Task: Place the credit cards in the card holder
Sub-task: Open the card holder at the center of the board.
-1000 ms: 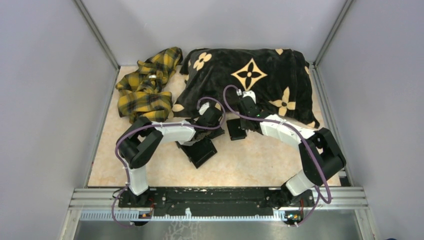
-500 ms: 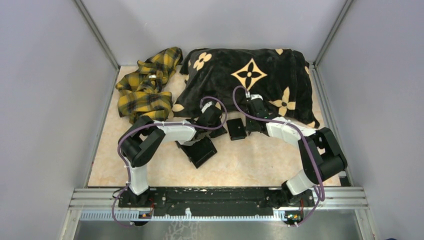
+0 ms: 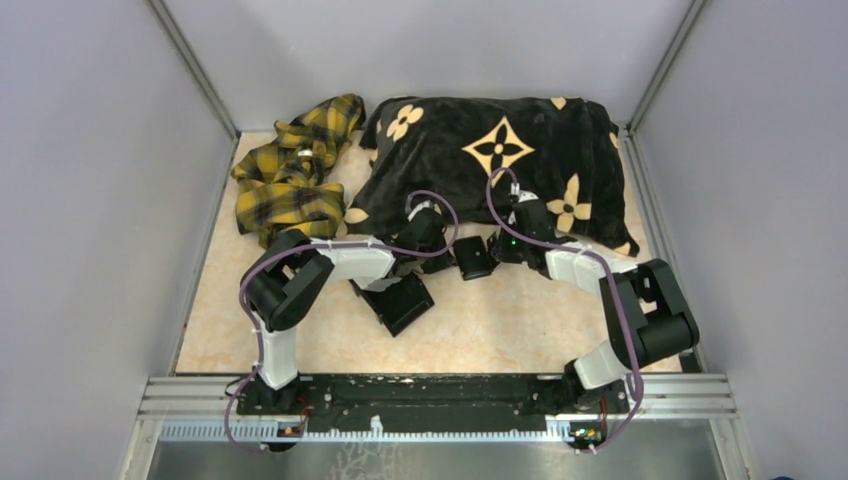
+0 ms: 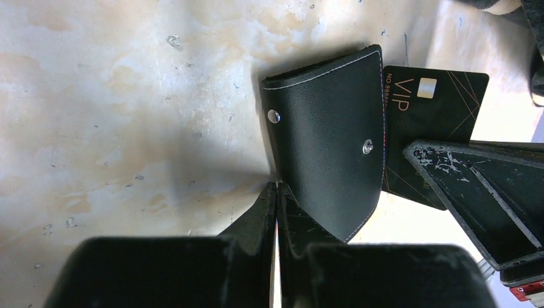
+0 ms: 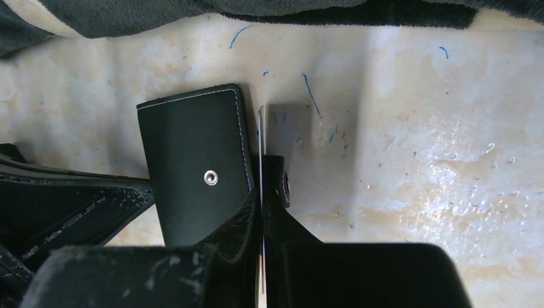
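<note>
Right gripper (image 5: pixel 262 162) pinches a thin, glossy black card (image 4: pixel 442 112) beside the stitched leather holder (image 4: pixel 330 138); left gripper (image 4: pixel 277 191) fingers pressed together.

The card holder (image 3: pixel 473 262) rests on the surface (image 3: pixel 480 335) mid-field, just in front of the near edge of the blanket (image 3: pixel 500 160). The left tool (image 4: pixel 277 189) is at the holder's left edge, touching it, and the right tool (image 5: pixel 262 160) is at its right edge. One credit card (image 4: pixel 431 119) sits along the holder's right side, pinched between the right tool's fingers and partly behind the holder in the left wrist view. The tray (image 3: pixel 402 303) lies nearer and left of the holder, under the left arm. The crumpled cloth (image 3: pixel 295 175) sits rear left, beside the blanket.
</note>
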`<action>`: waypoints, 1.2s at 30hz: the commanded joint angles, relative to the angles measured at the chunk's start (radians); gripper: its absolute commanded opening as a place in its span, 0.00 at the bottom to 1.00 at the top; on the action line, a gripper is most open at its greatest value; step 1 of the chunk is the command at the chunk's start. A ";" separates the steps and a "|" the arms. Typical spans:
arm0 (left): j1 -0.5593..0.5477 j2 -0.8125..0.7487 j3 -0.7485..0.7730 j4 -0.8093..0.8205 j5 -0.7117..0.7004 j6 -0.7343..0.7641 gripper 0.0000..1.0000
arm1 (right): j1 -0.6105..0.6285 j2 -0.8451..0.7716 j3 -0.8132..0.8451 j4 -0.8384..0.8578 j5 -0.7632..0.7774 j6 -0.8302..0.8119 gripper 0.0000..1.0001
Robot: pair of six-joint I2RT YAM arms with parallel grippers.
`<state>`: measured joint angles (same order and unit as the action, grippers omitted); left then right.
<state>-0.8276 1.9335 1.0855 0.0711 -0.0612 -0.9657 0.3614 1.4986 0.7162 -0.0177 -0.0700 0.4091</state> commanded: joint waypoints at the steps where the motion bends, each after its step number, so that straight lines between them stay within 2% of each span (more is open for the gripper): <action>1: -0.001 0.052 0.015 -0.083 0.024 0.043 0.06 | -0.016 -0.032 -0.037 0.072 -0.102 0.055 0.00; 16: -0.001 0.071 0.016 -0.120 0.036 0.051 0.06 | -0.057 -0.157 -0.089 0.094 -0.151 0.101 0.00; 24: -0.003 0.081 0.027 -0.125 0.052 0.056 0.05 | -0.064 -0.166 -0.099 0.096 -0.159 0.102 0.00; 36: -0.009 0.082 0.035 -0.147 0.042 0.062 0.05 | -0.065 -0.187 -0.079 0.018 -0.073 0.049 0.00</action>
<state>-0.8249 1.9594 1.1309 0.0353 -0.0235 -0.9371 0.2989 1.3548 0.6151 0.0010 -0.1684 0.4858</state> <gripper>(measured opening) 0.050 0.008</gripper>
